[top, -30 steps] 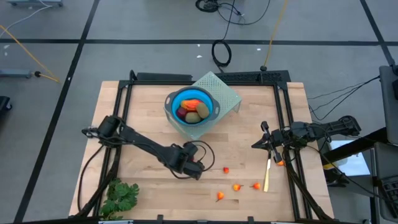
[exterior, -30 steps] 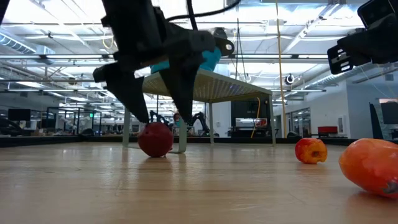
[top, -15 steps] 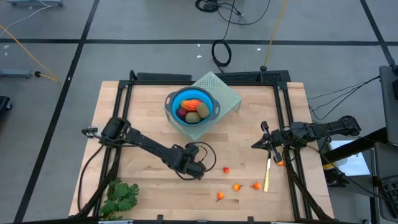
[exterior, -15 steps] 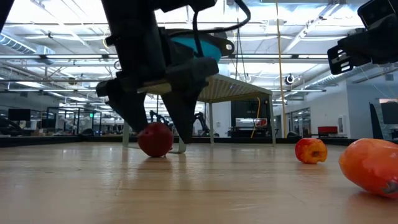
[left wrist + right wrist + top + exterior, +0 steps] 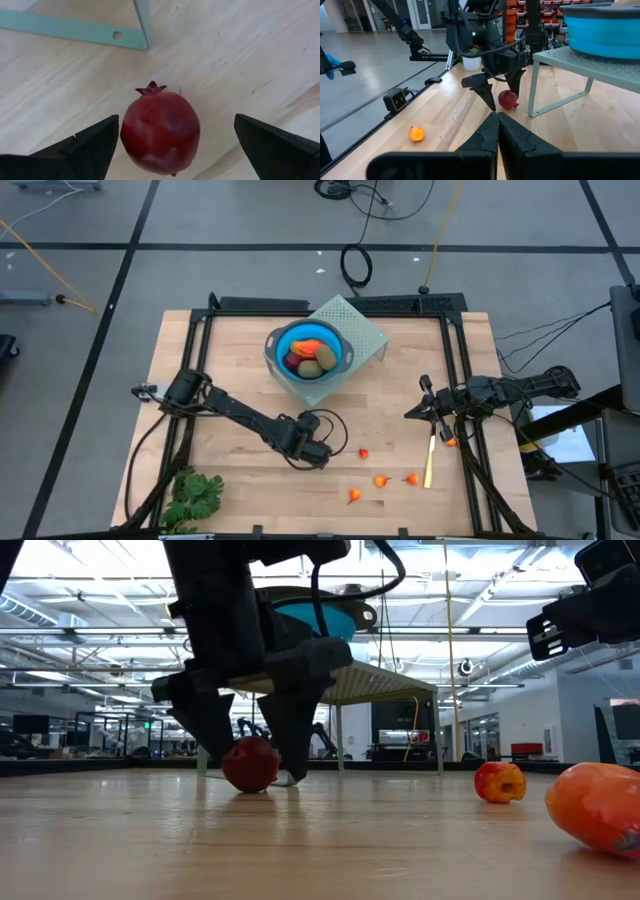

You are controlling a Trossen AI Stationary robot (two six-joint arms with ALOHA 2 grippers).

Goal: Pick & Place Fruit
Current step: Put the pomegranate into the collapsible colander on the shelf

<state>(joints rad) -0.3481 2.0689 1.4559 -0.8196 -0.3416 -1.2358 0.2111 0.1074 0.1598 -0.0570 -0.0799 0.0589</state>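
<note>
While straddling the pomegranate [image 5: 160, 132] on the worktop [image 5: 400, 410], left end effector [image 5: 250, 755] spread; next: clench, lift toward bowl [image 5: 278, 345].

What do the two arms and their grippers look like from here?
Both arms are dark, slim and jointed, with black cables looping along them. The left gripper ends in two black, wedge-shaped fingers tapering to points. The right gripper has the same dark, angular fingers. No coloured markings show.
</note>
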